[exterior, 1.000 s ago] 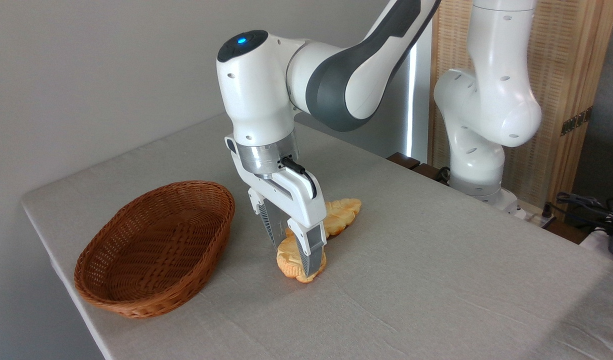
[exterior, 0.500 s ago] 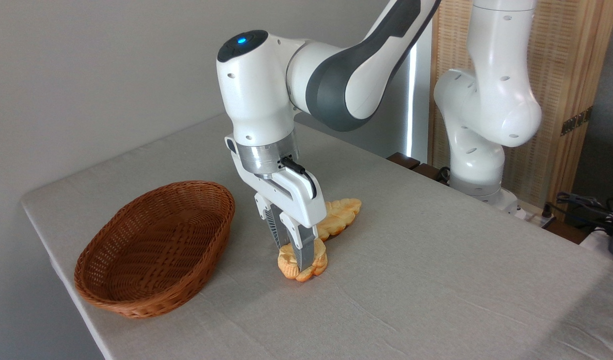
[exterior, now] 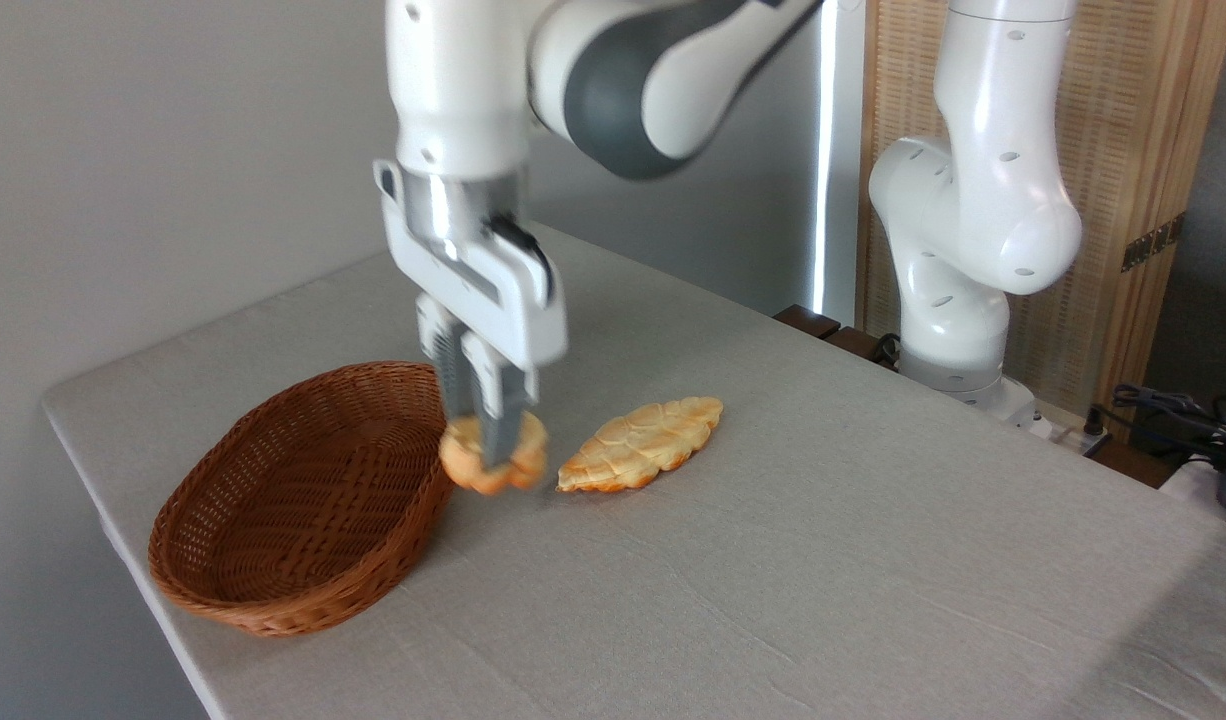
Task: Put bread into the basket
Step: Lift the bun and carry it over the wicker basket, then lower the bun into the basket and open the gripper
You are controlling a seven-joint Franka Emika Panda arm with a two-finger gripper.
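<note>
My gripper (exterior: 485, 450) is shut on the bread (exterior: 518, 460), a small golden-yellow bun with a lumpy edge, and holds it in the air, blurred by motion. The bun hangs just at the right rim of the basket (exterior: 273, 520), an oval reddish-brown wicker basket that stands on the table's left part with nothing in it. The fingers cover the bun's middle.
A flat leaf-shaped golden pastry (exterior: 641, 457) lies on the grey tablecloth right of the held bun. The arm's white base (exterior: 963, 300) stands at the table's back right. The table's left edge (exterior: 123, 560) runs close by the basket.
The gripper closed on the bun, lifted it off the table and carried it up and to the left, to the basket's rim. The leaf-shaped pastry is now fully uncovered.
</note>
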